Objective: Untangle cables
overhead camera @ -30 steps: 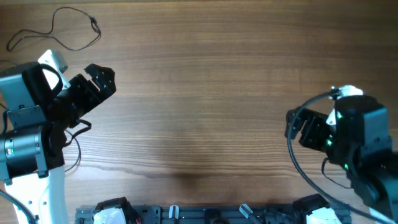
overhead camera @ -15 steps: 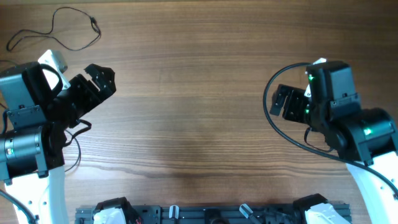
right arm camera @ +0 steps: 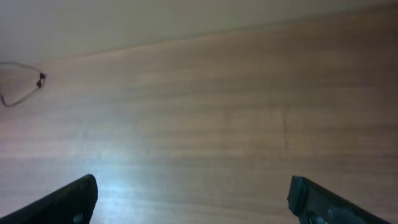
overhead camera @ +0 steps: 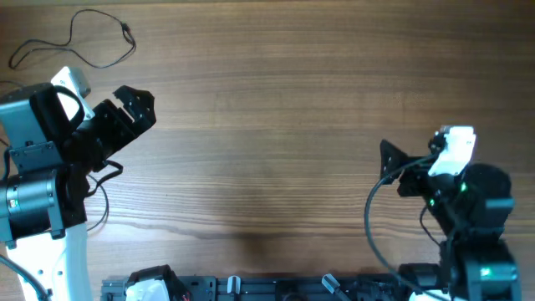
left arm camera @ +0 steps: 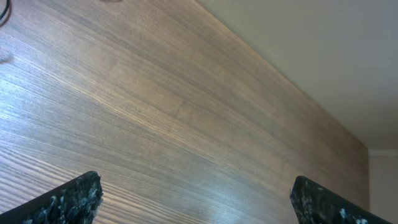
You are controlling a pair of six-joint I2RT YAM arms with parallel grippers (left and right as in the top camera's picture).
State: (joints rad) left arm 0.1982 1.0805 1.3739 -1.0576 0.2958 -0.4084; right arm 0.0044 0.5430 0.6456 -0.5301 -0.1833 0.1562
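One thin black cable [overhead camera: 99,40] lies as a loose loop in the far left corner of the table, with a tiny plug end [overhead camera: 127,32]. My left gripper [overhead camera: 140,104] hovers open a short way in front and to the right of it, nothing between its fingers. The left wrist view shows only a sliver of the cable [left arm camera: 5,10] at the top left, and the left gripper [left arm camera: 199,202] over bare wood. My right gripper [overhead camera: 390,165] stands open and empty at the near right, pointing left. In the right wrist view the right gripper [right arm camera: 194,199] faces the distant cable [right arm camera: 22,88].
A second thin black wire [overhead camera: 104,194] curls beside the left arm's base, partly hidden under the arm. A black rail with fittings [overhead camera: 276,287] runs along the table's near edge. The wooden tabletop [overhead camera: 276,109] spreads between the two arms.
The right arm swung up and to the left, then came back down and nearer, its gripper now pointing left. The left arm and the cable loop have stayed put.
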